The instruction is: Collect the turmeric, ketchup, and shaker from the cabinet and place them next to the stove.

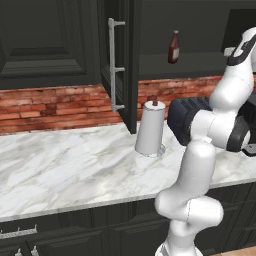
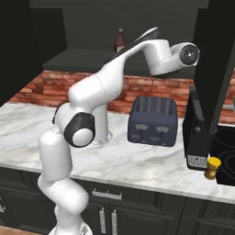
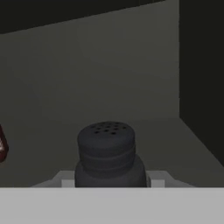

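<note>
Shaker (image 3: 106, 151) framed between the gripper (image 3: 109, 180) fingers inside the cabinet (image 1: 120, 60).
Whether it is gripped cannot be told; ketchup (image 1: 173, 47) is seen leftward.

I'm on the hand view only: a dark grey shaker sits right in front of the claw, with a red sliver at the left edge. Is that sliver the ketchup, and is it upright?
Observer: Yes. The slim dark red ketchup bottle stands upright on the open dark charcoal cabinet's shelf.
Operator: Where is the turmeric?
Observer: The small yellow-topped turmeric jar stands near the front edge of the white marble counter, right beside the black stove.
Operator: What is on the counter on the way there?
Observer: A dark blue toaster stands against the brick wall, left of the stove.
</note>
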Available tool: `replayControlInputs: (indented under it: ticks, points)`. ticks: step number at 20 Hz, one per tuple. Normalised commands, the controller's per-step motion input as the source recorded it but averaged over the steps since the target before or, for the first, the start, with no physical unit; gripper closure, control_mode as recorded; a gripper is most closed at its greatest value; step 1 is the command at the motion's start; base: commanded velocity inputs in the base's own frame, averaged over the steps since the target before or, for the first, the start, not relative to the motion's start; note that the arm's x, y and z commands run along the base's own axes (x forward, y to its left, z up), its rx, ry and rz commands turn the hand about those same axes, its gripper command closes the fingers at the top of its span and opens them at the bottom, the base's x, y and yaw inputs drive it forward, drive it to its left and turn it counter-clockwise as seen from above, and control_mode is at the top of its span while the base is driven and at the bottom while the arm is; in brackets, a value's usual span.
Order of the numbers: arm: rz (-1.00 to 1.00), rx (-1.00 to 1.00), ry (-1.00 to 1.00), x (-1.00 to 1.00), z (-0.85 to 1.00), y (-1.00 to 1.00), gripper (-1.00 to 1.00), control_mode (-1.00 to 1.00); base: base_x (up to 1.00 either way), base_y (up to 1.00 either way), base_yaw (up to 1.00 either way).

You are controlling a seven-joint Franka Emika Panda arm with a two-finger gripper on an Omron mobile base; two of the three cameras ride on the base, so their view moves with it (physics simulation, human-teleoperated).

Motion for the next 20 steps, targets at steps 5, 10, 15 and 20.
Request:
replayControlInputs:
  ticks: [5, 10, 15, 20]
  points:
    - [-0.05, -0.01, -0.1, -1.0, -0.26, 0.63, 1.0, -1.0, 0.0, 0.0, 0.0]
    - [-0.05, 0.0, -0.11, -1.0, -0.14, 0.58, 1.0, -1.0, 0.0, 0.0, 0.0]
    - [-0.05, 0.0, -0.1, -1.0, -0.12, 0.56, 1.0, -1.0, 0.0, 0.0, 0.0]
    - [-0.03, -0.06, -0.07, -1.0, -0.38, 0.23, 1.0, -1.0, 0.0, 0.0, 0.0]
